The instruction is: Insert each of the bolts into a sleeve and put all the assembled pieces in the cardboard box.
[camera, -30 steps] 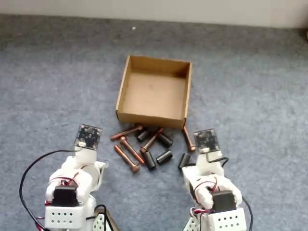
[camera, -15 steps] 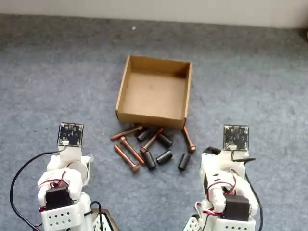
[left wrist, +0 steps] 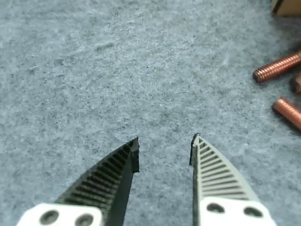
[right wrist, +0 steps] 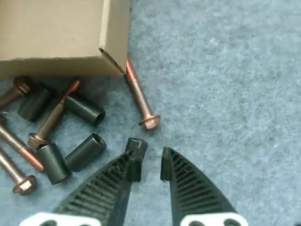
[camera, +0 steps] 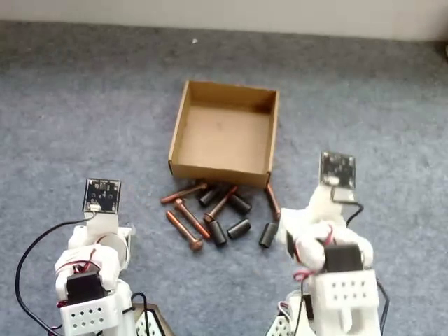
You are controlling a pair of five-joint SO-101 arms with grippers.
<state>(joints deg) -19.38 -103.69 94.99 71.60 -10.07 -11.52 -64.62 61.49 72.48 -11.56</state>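
Note:
The cardboard box (camera: 178, 126) lies open with nothing in it. In front of it lie several copper bolts (camera: 192, 218) and several black sleeves (camera: 239, 228), all loose. My right gripper (right wrist: 150, 155) hovers low, open by a narrow gap with nothing between its fingers. It is just short of the head of one bolt (right wrist: 139, 100) that lies by the box corner (right wrist: 110, 59). One sleeve (camera: 268, 235) lies right by the right arm (camera: 325, 238). My left gripper (right wrist: 164, 143) is open over bare carpet, with two bolt ends (left wrist: 277, 67) off to its side.
Grey carpet (camera: 84, 105) covers the whole table. The left arm (camera: 94, 245) stands left of the pile, the right arm right of it. A sleeve (right wrist: 85, 150) and a bolt (right wrist: 49, 120) lie close beside the right gripper.
The right arm swung away from the pile, then rose. The left arm swung left a second ago and has kept still since.

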